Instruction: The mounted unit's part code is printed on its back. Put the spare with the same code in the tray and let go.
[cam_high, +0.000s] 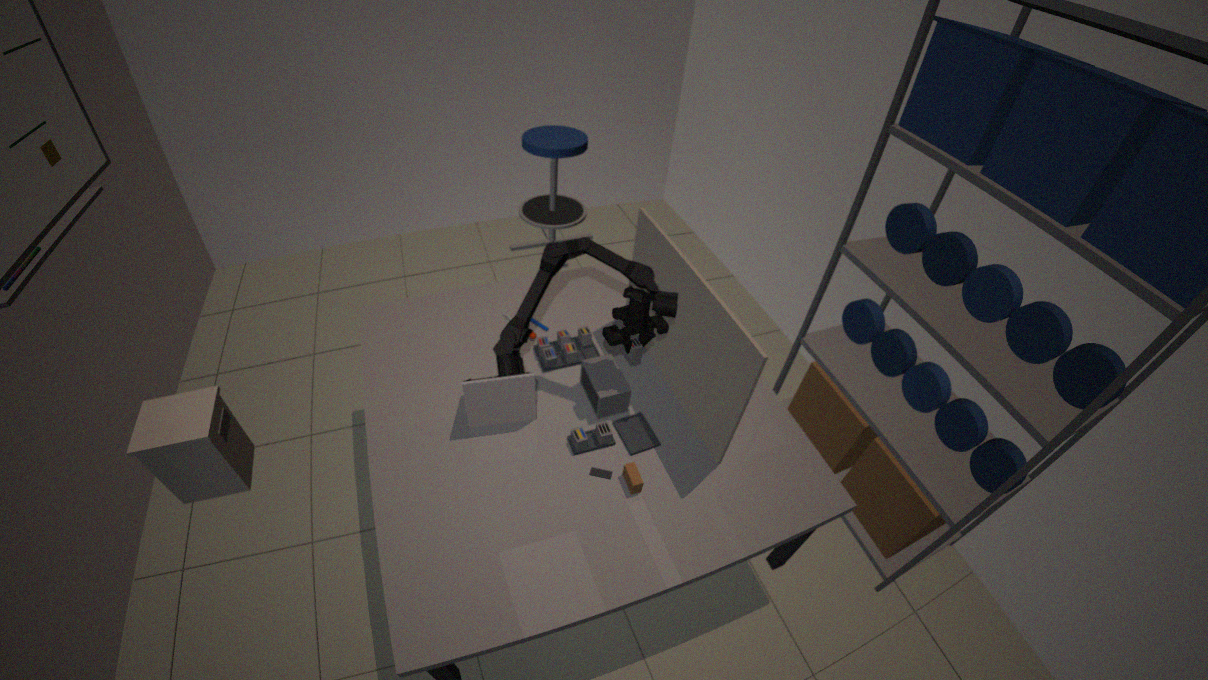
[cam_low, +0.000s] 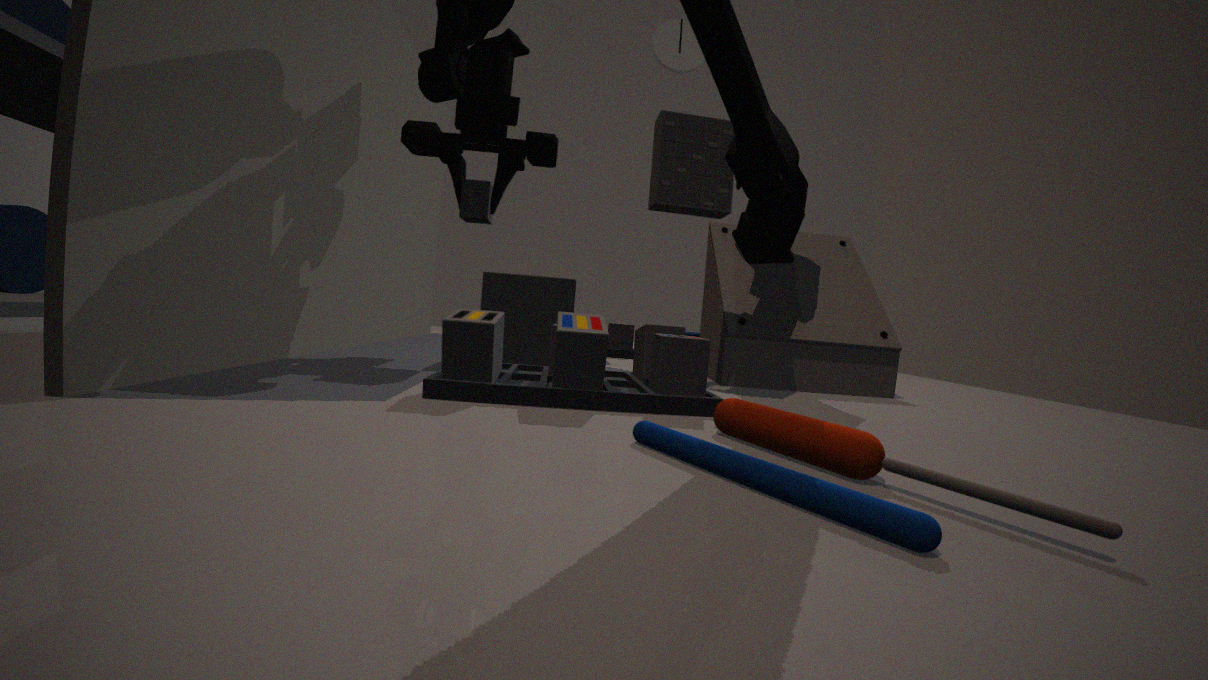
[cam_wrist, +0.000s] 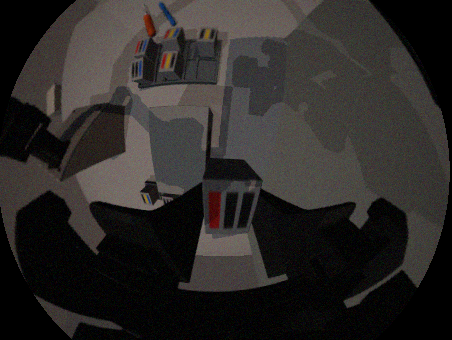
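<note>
The spare (cam_high: 636, 342) (cam_low: 475, 201) (cam_wrist: 232, 205) is held in the air, clenched between the fingers of the gripper (cam_high: 634, 344) (cam_low: 477, 211) (cam_wrist: 226, 186). In the wrist view, one red stripe and two black stripes are seen on its face, near the middle of the frame. In the exterior view it is seen in the upper part, left of centre, above the rack (cam_high: 581, 349) (cam_low: 549, 397) (cam_wrist: 202, 72). Five striped blocks are carried by this rack. By the top view, the grey box (cam_high: 605, 386) (cam_low: 528, 312) (cam_wrist: 180, 150) is placed below the rack, and the tray (cam_high: 636, 433) is found lower right of the box. Beside the tray, on its left, the small rack (cam_high: 591, 439) is seen with two blocks; the orange block (cam_high: 632, 478) is placed below. In the exterior view, a screwdriver (cam_high: 531, 335) (cam_low: 798, 437) (cam_wrist: 149, 24) and a blue rod (cam_high: 538, 323) (cam_low: 786, 485) (cam_wrist: 167, 14) are laid at lower right.
</note>
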